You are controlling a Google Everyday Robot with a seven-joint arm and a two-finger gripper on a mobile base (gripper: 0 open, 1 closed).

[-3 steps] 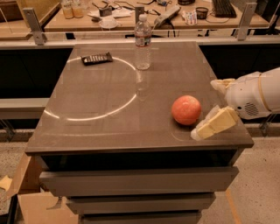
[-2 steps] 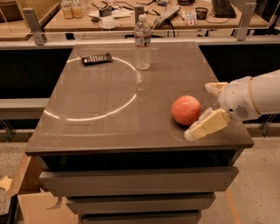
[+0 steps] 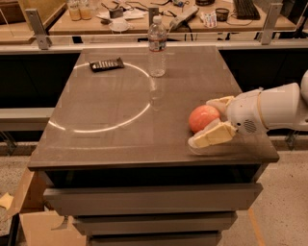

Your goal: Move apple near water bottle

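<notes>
The apple (image 3: 202, 118), a round orange-red fruit, sits on the brown table top (image 3: 120, 105) near its right front edge. My gripper (image 3: 204, 120) reaches in from the right, open, with one pale finger behind the apple and the other finger (image 3: 213, 136) in front of it, so the apple lies between them. The water bottle (image 3: 157, 42), tall and clear with a white cap and a red-and-white label, stands upright at the far middle of the table, well apart from the apple.
A dark flat remote-like object (image 3: 107, 64) lies at the far left of the table. A bright ring of light (image 3: 110, 96) marks the table surface. A cluttered desk (image 3: 144, 14) with amber jars stands behind. A cardboard box (image 3: 33, 211) sits on the floor at left.
My gripper has moved left toward the apple, so its fingers now sit on both sides of it. The apple and the bottle have not moved.
</notes>
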